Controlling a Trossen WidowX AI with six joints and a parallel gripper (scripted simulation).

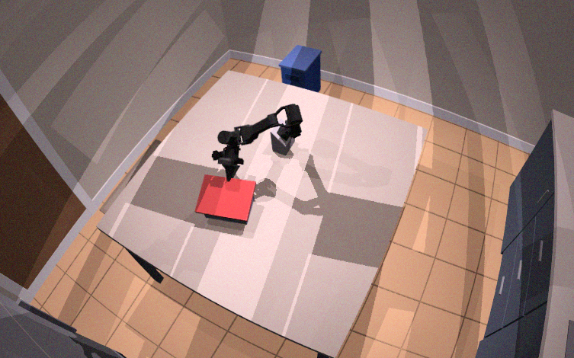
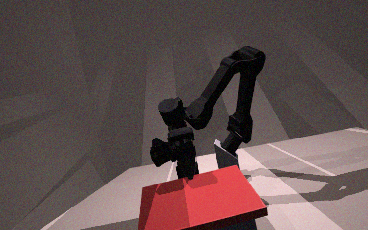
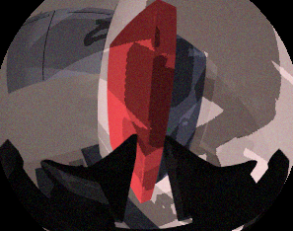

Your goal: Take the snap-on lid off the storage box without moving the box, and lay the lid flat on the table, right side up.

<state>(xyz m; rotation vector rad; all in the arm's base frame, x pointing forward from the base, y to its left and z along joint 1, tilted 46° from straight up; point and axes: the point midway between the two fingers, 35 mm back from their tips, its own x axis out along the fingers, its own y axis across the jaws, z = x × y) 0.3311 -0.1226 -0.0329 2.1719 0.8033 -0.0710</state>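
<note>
We see the hand (image 2: 187, 174) pointing forward and down at a slant at the far edge of the red lid (image 2: 202, 199), its two fingers closed on that edge, one on each side, as the wrist view shows edge-on. In the exterior view the lid is tilted, its far right corner raised. The lid covers the storage box (image 1: 224, 218), of which we see only a dark strip under the lid's near edge in the top view and a dark blue body (image 3: 185, 87) beside the lid in the wrist view; we cannot tell what the box contains, since the lid hides its interior. We cannot tell whether the lid has come free of the box all round. Box and lid stand on the left half of the pale worktop (image 1: 347, 168), in front of the arm's base (image 1: 281, 144). The arm (image 2: 216, 82) rises from its base, folds at the elbow and reaches down to the lid. Off the worktop, a blue cabinet (image 1: 300, 67) stands on the floor by the far wall, and dark drawer units (image 1: 527, 231) line the right side, both well apart from the box. Nothing else lies on the worktop near the lid.
</note>
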